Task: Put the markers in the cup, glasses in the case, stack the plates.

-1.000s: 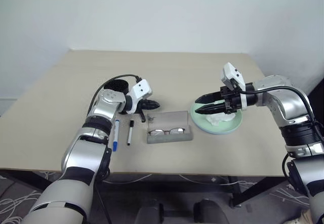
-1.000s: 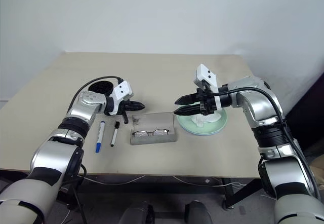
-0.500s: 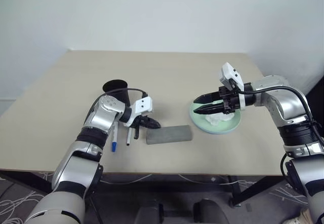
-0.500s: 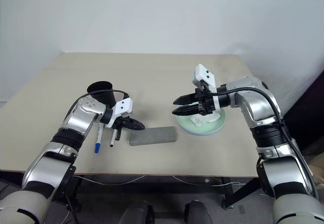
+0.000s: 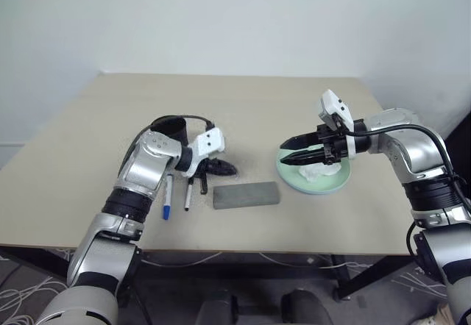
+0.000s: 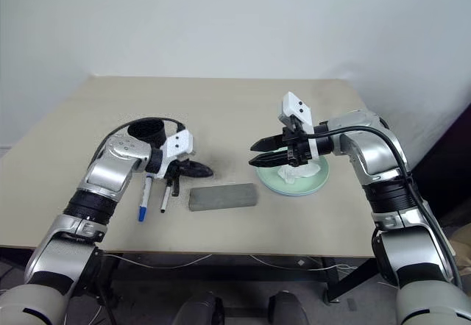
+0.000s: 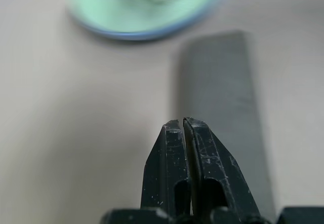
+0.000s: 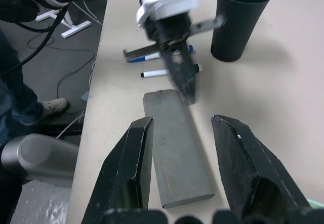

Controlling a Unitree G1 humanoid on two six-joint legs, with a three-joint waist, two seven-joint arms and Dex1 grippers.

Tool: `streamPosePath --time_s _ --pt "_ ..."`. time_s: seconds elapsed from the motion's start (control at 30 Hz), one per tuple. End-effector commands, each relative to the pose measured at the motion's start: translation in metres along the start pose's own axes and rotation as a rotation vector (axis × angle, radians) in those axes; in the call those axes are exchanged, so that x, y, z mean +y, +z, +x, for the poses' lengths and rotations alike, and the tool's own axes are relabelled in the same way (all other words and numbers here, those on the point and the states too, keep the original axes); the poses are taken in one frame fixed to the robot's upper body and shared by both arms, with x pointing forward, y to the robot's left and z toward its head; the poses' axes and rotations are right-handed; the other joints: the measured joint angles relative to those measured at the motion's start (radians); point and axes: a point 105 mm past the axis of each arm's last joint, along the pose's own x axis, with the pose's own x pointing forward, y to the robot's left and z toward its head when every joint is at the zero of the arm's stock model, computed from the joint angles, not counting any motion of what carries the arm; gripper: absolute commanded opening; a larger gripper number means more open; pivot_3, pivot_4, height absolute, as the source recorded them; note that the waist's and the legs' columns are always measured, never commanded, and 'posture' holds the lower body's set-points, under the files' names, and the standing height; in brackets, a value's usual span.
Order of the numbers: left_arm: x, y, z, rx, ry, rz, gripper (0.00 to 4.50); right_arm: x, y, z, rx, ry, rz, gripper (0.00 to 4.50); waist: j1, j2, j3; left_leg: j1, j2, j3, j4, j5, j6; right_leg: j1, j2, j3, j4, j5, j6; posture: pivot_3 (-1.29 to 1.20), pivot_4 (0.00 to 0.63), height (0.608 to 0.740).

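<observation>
Head pair looks forward and down over my desk [image 5: 88, 215], front edge nearest. My left wrist camera sits low, close over the case [image 7: 223, 102], facing the plate [image 7: 126, 21]. Right wrist camera, higher, shares that case.

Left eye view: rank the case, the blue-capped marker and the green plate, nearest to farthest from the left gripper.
1. Case: shut, just in front of and below the left gripper.
2. Blue-capped marker: toward the robot's left, beside the black-capped marker.
3. Green plate: farthest, on the robot's right, under the right gripper.
</observation>
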Motion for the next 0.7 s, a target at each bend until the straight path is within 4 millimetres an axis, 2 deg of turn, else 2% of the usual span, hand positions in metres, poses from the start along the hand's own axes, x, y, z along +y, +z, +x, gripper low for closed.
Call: streamPosePath --time_s 0.03,0.1,0.17,0.27,0.37,0.47,0.6,0.7 --pt "0.024 -0.001 -0.024 0.082 0.295 -0.089 0.04 -0.001 0.011 -0.004 -0.013 -0.012 -0.047 1.97 -0.001 0.000 0.000 0.000 0.000 0.000 0.000 0.000 0.000 0.000 0.000 0.000 0.000 0.000 0.000 0.00 0.000 0.702" --pt "0.025 -0.015 -0.031 0.160 0.403 -0.190 0.04 -0.002 0.011 -0.004 -0.011 -0.012 -0.045 1.97 -0.005 0.000 0.000 0.000 0.000 0.000 0.000 0.000 0.000 0.000 0.000 0.000 0.000 0.000 0.000 0.00 0.000 0.702" --pt "0.026 -0.029 -0.038 0.213 0.516 -0.380 0.04 -0.003 0.011 -0.004 -0.011 -0.010 -0.043 1.97 -0.005 0.000 0.000 0.000 0.000 0.000 0.000 0.000 0.000 0.000 0.000 0.000 0.000 0.000 0.001 0.00 0.000 0.702" --pt "0.024 -0.031 -0.043 0.229 0.588 -0.446 0.04 -0.003 0.011 -0.003 -0.009 -0.004 -0.042 1.97 -0.003 0.000 0.000 0.000 0.000 -0.001 0.000 0.001 0.001 0.001 0.001 0.000 0.000 0.001 0.001 0.00 0.000 0.702" --pt "0.021 -0.042 -0.051 0.281 0.671 -0.513 0.60 -0.003 0.012 -0.002 -0.008 0.007 -0.043 1.97 -0.001 0.000 0.000 0.001 0.000 -0.001 0.000 0.001 0.001 0.001 0.000 0.000 0.000 0.001 0.001 0.00 0.000 0.702" --pt "0.021 -0.051 -0.055 0.315 0.754 -0.590 1.63 -0.003 0.012 0.002 -0.009 0.020 -0.043 1.97 -0.001 0.000 0.000 0.001 0.000 -0.001 0.000 0.001 0.001 0.001 0.000 0.001 0.000 0.001 0.001 0.00 0.000 0.702" --pt "0.019 -0.056 -0.052 0.331 0.794 -0.625 3.03 -0.002 0.013 0.004 -0.014 0.034 -0.043 1.97 0.000 0.000 0.000 0.001 0.000 -0.001 0.000 0.001 0.001 0.001 0.000 0.000 0.000 0.001 0.001 0.00 0.000 0.702" --pt "0.017 -0.062 -0.047 0.342 0.806 -0.653 3.03 -0.003 0.014 0.006 -0.018 0.038 -0.045 1.97 0.000 0.000 0.000 0.001 -0.001 -0.001 0.000 0.001 0.001 0.002 0.000 0.000 0.000 0.001 0.001 0.00 0.000 0.702"
